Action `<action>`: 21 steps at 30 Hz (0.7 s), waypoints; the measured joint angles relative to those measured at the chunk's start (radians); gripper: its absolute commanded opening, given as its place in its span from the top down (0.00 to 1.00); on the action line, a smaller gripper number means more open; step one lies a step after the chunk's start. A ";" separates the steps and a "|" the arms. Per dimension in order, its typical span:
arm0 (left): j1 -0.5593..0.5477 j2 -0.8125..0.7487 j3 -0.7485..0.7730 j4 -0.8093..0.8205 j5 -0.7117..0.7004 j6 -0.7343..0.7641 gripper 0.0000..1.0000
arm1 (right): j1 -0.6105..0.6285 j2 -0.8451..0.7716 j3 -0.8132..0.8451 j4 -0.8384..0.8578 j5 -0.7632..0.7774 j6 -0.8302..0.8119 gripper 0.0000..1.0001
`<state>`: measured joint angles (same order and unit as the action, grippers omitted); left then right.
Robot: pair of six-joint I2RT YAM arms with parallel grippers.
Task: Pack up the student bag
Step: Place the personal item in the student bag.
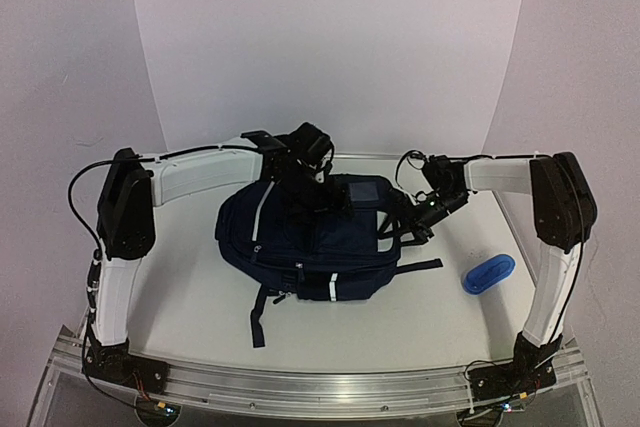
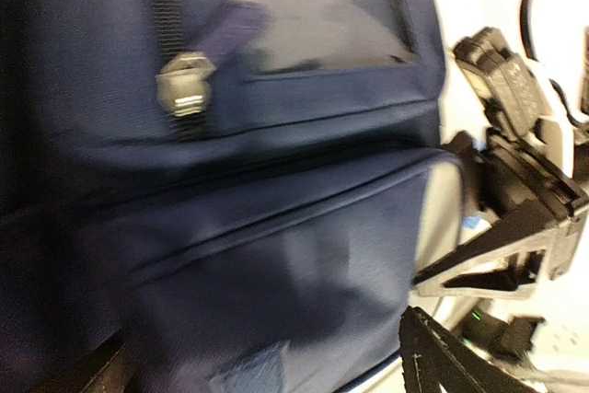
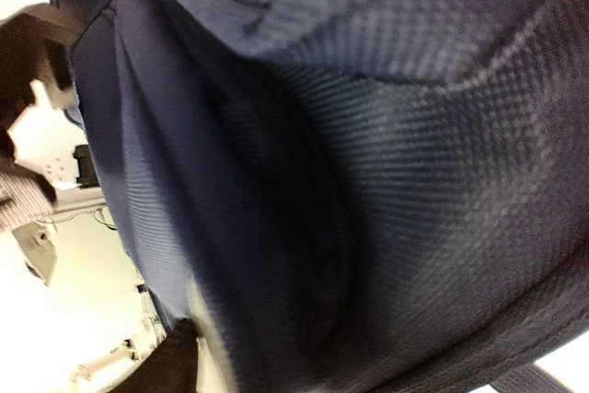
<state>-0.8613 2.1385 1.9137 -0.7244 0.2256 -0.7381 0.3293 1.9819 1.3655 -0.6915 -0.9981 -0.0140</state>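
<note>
Left fingers (image 1: 310, 189): down over the far top of the student bag (image 1: 300, 247). From above they are dark on dark fabric, and they show only at the bottom edge of their own wrist view. Cannot tell if they are spread or grasping anything.

Left wrist camera sits close over the bag:
- navy cloth fills the view
- a metal zipper pull (image 2: 184, 83) on a dark zip line
- a shiny see-through window pocket (image 2: 313, 6) just beside the pull
- a seam-edged pocket panel below, blurred

Right fingers (image 2: 488, 260): black, truss-shaped, tips pointing at the bag's right side, right at the fabric edge. Contact is unclear. Cannot tell whether they are released or pinching cloth. The right wrist camera shows mostly blurred navy weave and folds, so the grip is not readable there.

Left arm (image 1: 125, 217): white links, rises from the near-left base with the elbow at the left and reaches across to the bag's far side. Right arm (image 1: 555, 207): the same from the near-right base, reaching in to the bag's right side.

The bag lies flat at the centre of the white tabletop (image 1: 180, 297), between the two arms. It has thin white stripes on its near and left panels. One dark strap (image 1: 258, 319) trails toward the near edge and another pokes out to the right.

A small blue pouch (image 1: 488, 273) lies on the tabletop right of the bag, apart from it and near the right arm's upright link.
</note>
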 measured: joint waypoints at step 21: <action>0.102 -0.409 -0.385 -0.163 -0.242 -0.207 0.37 | 0.077 -0.162 0.171 0.010 0.009 0.069 0.54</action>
<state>-0.7597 1.7300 1.5288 -0.8871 -0.0167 -0.9452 0.4064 1.8200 1.5368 -0.6815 -0.9888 0.0547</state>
